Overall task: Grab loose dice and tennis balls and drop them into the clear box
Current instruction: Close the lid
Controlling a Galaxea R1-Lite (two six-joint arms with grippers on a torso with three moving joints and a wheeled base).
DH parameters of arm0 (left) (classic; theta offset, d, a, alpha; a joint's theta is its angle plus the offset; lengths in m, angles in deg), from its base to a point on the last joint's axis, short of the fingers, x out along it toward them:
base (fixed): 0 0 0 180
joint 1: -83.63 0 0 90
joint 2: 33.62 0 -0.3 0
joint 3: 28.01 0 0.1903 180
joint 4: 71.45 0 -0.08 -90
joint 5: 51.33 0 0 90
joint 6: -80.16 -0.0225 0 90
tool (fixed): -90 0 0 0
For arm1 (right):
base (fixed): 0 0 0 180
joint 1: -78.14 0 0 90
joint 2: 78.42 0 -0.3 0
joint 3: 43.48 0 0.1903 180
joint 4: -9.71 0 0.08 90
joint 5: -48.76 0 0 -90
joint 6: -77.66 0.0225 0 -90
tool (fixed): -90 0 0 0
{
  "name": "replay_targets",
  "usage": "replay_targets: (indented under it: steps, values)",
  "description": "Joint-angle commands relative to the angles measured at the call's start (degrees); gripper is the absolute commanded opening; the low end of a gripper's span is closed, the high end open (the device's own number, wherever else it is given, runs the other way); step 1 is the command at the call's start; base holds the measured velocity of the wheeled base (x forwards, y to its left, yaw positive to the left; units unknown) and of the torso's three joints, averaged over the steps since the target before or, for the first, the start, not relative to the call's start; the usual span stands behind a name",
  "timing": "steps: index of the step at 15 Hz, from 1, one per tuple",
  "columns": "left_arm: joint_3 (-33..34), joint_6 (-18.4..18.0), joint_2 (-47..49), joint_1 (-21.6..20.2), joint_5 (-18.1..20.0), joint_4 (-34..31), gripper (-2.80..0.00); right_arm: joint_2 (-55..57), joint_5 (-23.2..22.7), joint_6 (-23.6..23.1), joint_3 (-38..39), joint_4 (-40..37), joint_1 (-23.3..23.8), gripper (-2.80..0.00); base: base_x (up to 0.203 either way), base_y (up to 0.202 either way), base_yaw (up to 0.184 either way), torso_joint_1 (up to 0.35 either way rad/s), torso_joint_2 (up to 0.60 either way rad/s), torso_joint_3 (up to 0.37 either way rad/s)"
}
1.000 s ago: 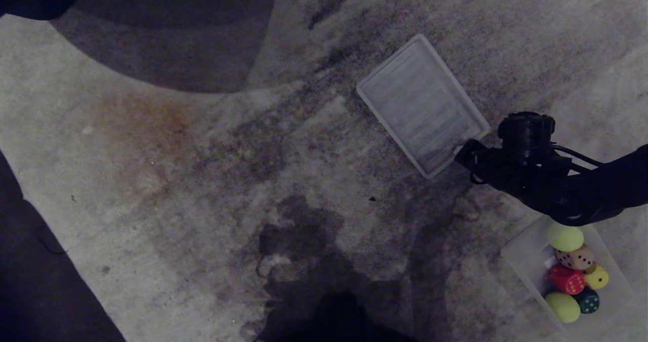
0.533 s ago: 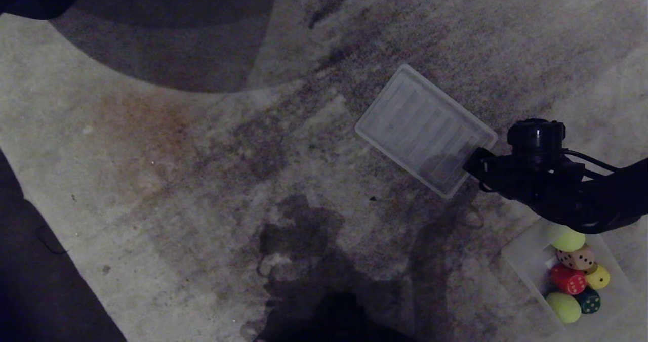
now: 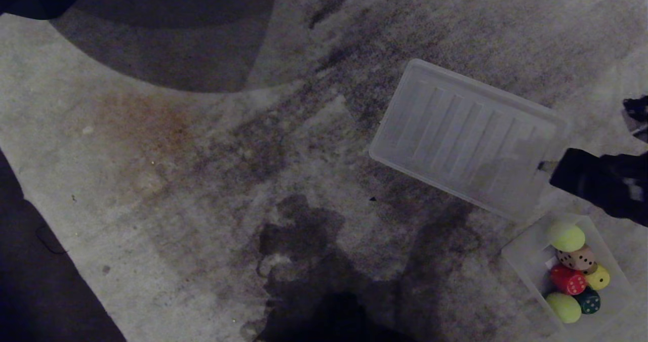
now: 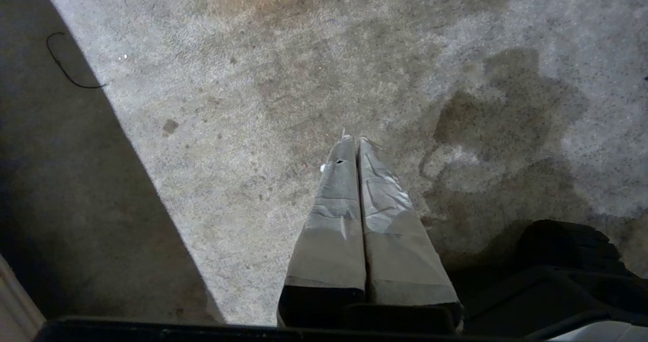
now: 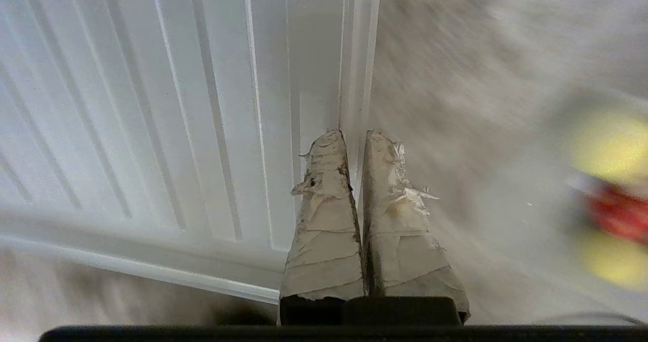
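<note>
Right claw (image 5: 354, 134) pinches the ribbed lid's (image 3: 466, 137) edge, its long axis slanting down-right.

The right arm (image 3: 602, 185) runs off the head view's edge and meets the lid (image 3: 466, 134) at the middle of its right short edge, while motion blur in the right wrist view reduces the box's contents (image 5: 612, 195) to yellow and red smears.
</note>
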Motion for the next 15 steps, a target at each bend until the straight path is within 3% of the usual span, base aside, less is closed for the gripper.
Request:
replay_targets:
  steps: [1, 5, 8, 15]
  values:
    - [0.09, 0.05, 0.06, 0.00, -0.04, 0.02, -2.80, -22.94, -1.68, -5.42, 6.48, -9.31, 0.88, -2.80, 0.000, 0.000, 0.000, 0.000, 0.00, 0.000]
    - [0.09, 0.05, 0.06, 0.00, -0.04, 0.02, -2.80, -44.72, -8.92, -16.47, 23.12, -18.68, 8.07, -2.80, 0.000, 0.000, 0.000, 0.000, 0.00, 0.000]
    - [0.09, 0.05, 0.04, 0.00, -0.04, 0.02, -2.80, -54.52, -13.93, -20.70, 28.37, -27.17, 12.03, -2.80, 0.000, 0.000, 0.000, 0.000, 0.00, 0.000]
    - [0.09, 0.05, 0.05, 0.00, -0.04, 0.02, -2.80, -73.74, -12.20, -23.90, 34.50, -31.39, 10.18, -2.80, 0.000, 0.000, 0.000, 0.000, 0.00, 0.000]
